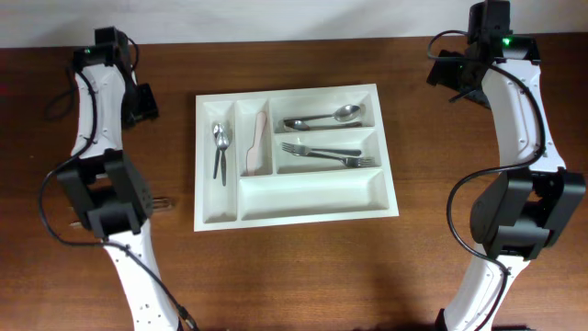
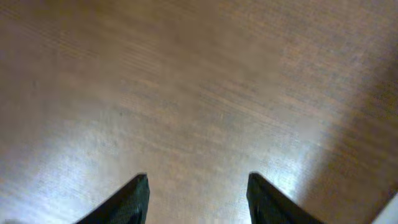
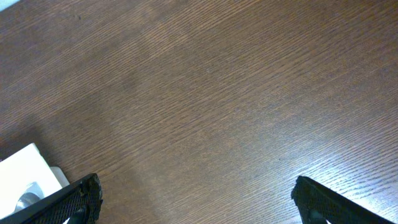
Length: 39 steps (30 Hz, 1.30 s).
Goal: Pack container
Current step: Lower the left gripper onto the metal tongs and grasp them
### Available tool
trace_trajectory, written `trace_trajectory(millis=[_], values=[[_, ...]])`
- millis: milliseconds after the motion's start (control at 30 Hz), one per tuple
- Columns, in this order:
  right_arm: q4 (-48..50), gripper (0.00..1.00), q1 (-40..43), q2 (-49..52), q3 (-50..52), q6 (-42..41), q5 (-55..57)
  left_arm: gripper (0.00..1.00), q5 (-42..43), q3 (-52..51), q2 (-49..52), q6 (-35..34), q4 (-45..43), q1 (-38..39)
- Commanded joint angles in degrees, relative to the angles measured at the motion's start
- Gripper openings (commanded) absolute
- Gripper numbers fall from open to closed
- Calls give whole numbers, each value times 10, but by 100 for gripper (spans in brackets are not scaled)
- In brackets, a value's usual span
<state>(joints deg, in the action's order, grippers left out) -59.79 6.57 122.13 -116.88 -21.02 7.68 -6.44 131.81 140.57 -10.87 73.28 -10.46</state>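
Five compartments divide the large white rectangular plastic cutlery tray (image 1: 312, 195), which lies flat in the middle of the brown wooden counter (image 1: 294, 276).

Only the overhead view shows all its contents. The narrow compartment at its left edge holds what look like two small metal spoons (image 1: 219, 147). The narrow one beside it holds one pale pink knife-shaped utensil (image 1: 258, 140). The tray's far wide compartment holds what appear to be two larger metal spoons (image 1: 322, 119), and the middle wide one holds two metal forks (image 1: 329, 154). One white-and-black left arm (image 1: 95, 119) stands left of the tray and one right arm (image 1: 519, 110) stands right of it, both well apart from it.

The left wrist view adds what the overhead cannot. Two black fingers (image 2: 132, 200) stand apart over bare wood, so the left jaws are parted with nothing between them. A white sliver at the lower right corner is too small to identify.

The right wrist view shows two black fingers (image 3: 74, 200) spread very wide, so the right jaws are parted and grip nothing. One white corner of the tray, with a glint of metal inside, shows just beside the left-hand finger.
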Motion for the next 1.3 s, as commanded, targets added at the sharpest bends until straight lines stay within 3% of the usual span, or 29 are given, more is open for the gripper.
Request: trace_trajectory(millis=[0,267,433,533,633,1067,1267], values=[[2,99,-2,5,3,-7,5,52,-30,-94,-110,-64,-41,-2],[2,99,-2,5,3,-7,5,52,-160,-269,-240,-298,-58,-2],[2,99,-2,5,3,-7,5,47,-165,-377,-264,-471,-58,-2],[2,99,-2,5,3,-7,5,48,-165,-457,-264,-616,-58,-2],[2,99,-2,5,3,-7,5,54,-165,-514,-264,-706,-59,-2],[2,99,-2,5,3,-7,5,57,-158,-585,-264,-721,-132,-2],[2,99,-2,5,3,-7,5,57,-155,-614,-264,-662,-230,-2]])
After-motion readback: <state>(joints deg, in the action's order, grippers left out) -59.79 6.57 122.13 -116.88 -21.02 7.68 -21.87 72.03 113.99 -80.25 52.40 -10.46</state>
